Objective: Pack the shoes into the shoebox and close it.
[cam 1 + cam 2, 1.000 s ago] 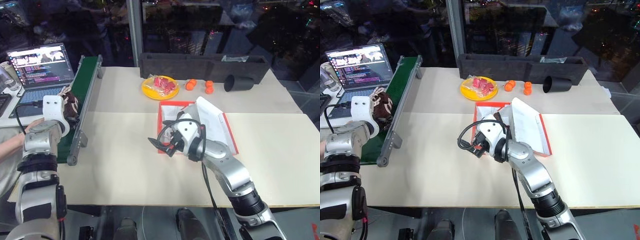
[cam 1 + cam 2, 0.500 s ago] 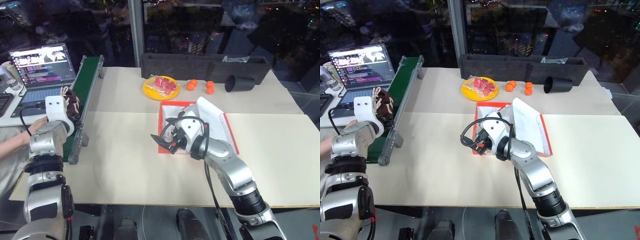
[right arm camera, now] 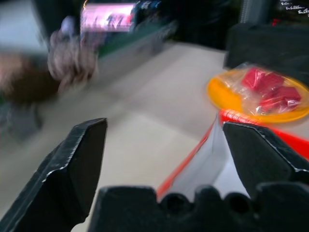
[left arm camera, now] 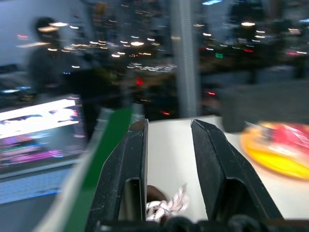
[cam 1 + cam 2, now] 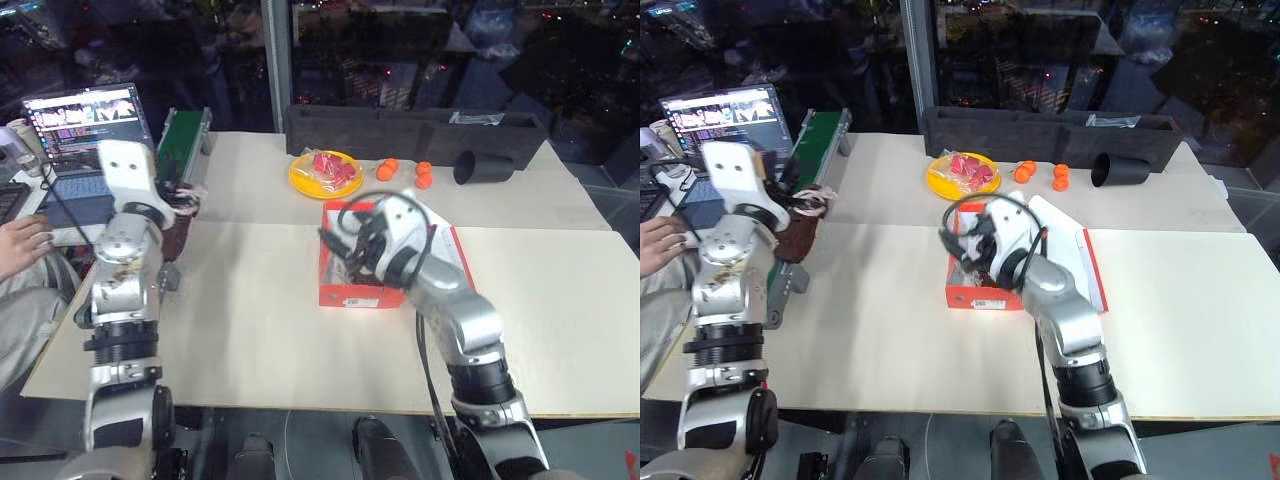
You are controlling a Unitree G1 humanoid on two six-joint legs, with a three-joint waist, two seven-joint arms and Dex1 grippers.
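One dark brown shoe (image 5: 798,228) with off-white laces hangs clamped in the left gripper (image 5: 812,203), raised above the worktop (image 5: 870,300) just beside the green conveyor (image 5: 812,140). One red-orange shoebox (image 5: 985,297) stands mid-worktop, with the right gripper (image 5: 962,243), its jaws spread wide and empty, over its near-left corner. Behind lie one yellow plate (image 5: 962,180), four small orange fruits (image 5: 1058,178) and one black cup (image 5: 1118,168).
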